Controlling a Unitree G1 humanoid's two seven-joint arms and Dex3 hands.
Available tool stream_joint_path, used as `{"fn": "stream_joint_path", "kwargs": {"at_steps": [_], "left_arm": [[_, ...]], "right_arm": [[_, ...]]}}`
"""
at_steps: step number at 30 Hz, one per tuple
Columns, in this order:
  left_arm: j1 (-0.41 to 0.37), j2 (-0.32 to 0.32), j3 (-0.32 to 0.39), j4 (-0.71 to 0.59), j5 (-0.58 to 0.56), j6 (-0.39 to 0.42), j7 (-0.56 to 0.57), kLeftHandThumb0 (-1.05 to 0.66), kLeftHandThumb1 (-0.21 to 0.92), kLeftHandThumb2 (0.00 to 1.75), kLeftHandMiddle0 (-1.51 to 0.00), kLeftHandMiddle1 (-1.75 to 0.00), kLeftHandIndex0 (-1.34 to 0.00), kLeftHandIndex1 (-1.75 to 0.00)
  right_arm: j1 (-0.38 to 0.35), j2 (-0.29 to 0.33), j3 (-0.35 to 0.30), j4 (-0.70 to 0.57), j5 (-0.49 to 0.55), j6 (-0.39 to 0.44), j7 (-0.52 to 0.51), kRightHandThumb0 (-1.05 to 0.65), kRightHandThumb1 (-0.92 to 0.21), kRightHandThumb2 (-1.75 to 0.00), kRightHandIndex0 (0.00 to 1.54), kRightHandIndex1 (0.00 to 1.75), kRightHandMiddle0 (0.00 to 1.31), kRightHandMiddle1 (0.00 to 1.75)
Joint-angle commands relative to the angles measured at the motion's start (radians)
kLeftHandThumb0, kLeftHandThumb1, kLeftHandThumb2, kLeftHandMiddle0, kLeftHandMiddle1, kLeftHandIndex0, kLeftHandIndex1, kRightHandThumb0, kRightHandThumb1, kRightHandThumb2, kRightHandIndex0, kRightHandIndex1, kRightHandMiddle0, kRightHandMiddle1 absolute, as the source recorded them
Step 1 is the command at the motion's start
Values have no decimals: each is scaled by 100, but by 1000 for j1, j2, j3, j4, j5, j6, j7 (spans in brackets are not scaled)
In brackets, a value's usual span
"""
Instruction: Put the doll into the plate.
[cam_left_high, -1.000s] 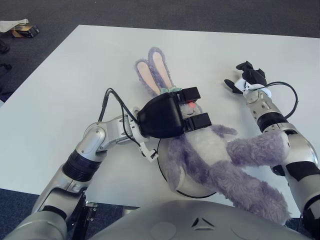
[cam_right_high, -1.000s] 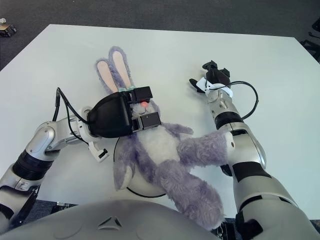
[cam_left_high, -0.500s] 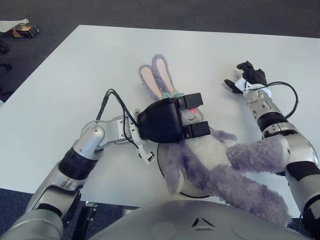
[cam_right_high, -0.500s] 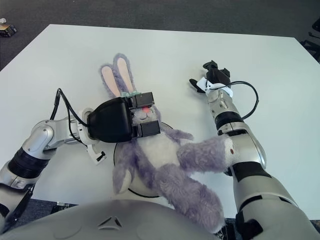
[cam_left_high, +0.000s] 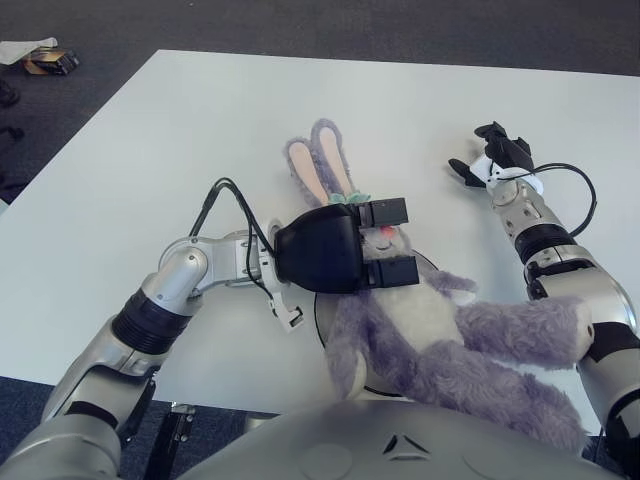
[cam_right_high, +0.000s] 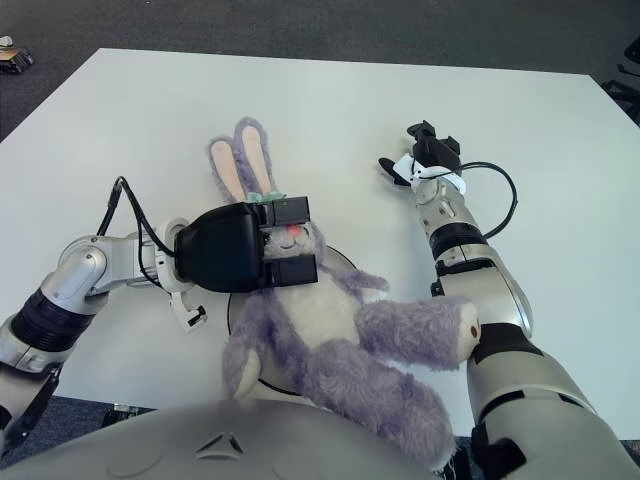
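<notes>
Barely half onto the plate (cam_left_high: 318, 318), with left hand (cam_left_high: 325, 255) clamped round the doll (cam_left_high: 430, 320) at its head and right hand (cam_left_high: 495, 160) idle off to its right; risks sliding off upon release, dragged by overhanging legs

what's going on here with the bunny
The robot's left hand grips the purple rabbit doll at its head. The doll's body lies over the white plate, ears pointing away across the table. The right hand shows to the doll's right, holding nothing.
</notes>
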Motion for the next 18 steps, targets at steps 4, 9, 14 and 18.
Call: {"fn": "stream_joint_path", "kwargs": {"at_steps": [4, 9, 14, 18], "left_arm": [[-14, 17, -22, 10, 18, -7, 4, -1, 72, 84, -21, -174, -23, -175], [-22, 20, -26, 26, 6, -3, -7, -1, 69, 87, -22, -175, -24, -175], [-41, 20, -17, 49, -48, -9, -28, -1, 72, 84, -21, -175, -23, -175], [-124, 44, -9, 92, -212, -44, -130, -26, 85, 64, -5, -115, -21, -175]], "right_arm": [[39, 30, -5, 25, 33, 29, 65, -63, -78, -73, 0, 91, 0, 61], [43, 28, -10, 24, 37, 27, 63, -61, -80, -73, 0, 95, 0, 59], [44, 28, -8, 24, 41, 28, 61, -59, -81, -73, 0, 100, 0, 58], [44, 27, -9, 24, 43, 30, 61, -58, -81, -74, 0, 101, 0, 56]]}}
